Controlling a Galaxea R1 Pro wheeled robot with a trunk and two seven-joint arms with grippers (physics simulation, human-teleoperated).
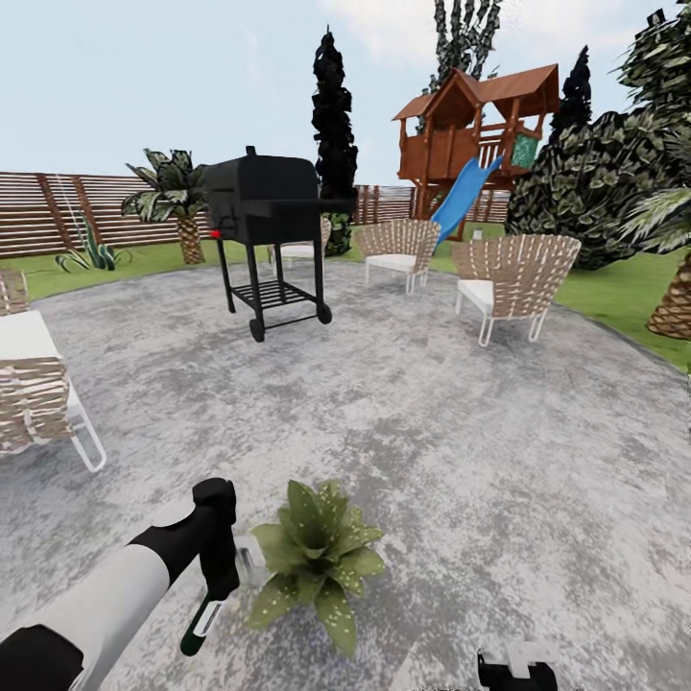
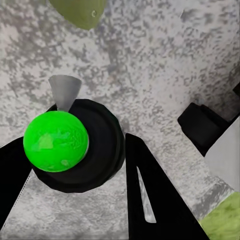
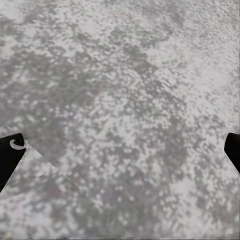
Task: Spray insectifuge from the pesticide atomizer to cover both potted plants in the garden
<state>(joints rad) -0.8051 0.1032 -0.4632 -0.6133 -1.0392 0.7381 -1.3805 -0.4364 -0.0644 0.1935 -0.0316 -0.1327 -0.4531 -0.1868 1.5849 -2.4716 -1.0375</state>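
Spray bottle (image 1: 203,619) was already picked up, clamped in the left gripper (image 1: 219,576) and hanging just beside the potted plant (image 1: 315,559) on the near part of the patio (image 1: 432,432); spraying seemed left to do. Left arm reached forward, bent down. Right gripper (image 1: 518,669) hung spread, empty, above paving.

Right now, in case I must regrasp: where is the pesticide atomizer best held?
Pinch the pesticide atomizer across its wide black body, below the green head, coming from the side away from the potted plant, as the left hand does, leaving the nozzle clear.
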